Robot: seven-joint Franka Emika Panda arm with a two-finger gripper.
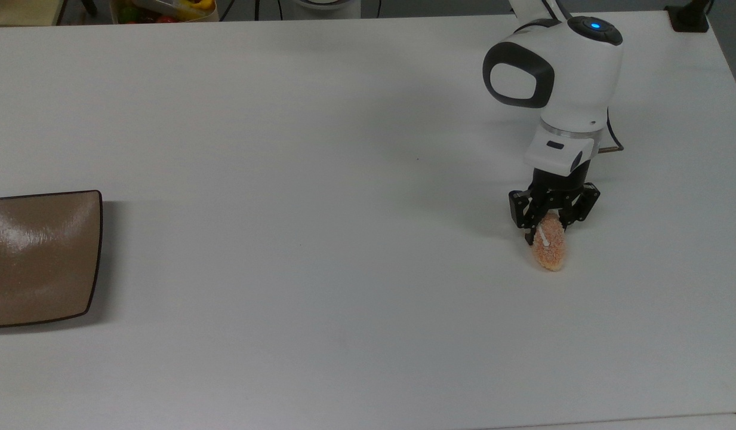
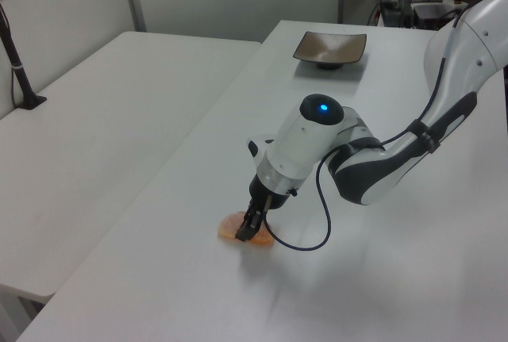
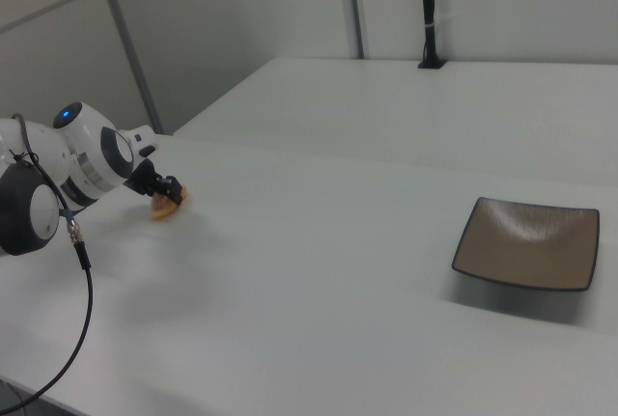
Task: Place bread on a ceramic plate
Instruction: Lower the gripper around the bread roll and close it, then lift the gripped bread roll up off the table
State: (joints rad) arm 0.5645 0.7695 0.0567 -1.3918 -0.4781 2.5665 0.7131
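**Count of things on the bench**

One bread (image 1: 549, 249) is seen, at the right of the top view. One ceramic plate (image 1: 39, 257) is counted, at the left edge of the top view. One robot arm (image 1: 556, 71) with one hand (image 1: 547, 235) is present. One white bench (image 1: 320, 239) carries them, and a second bench (image 2: 103, 120) is seen at the left view's left.
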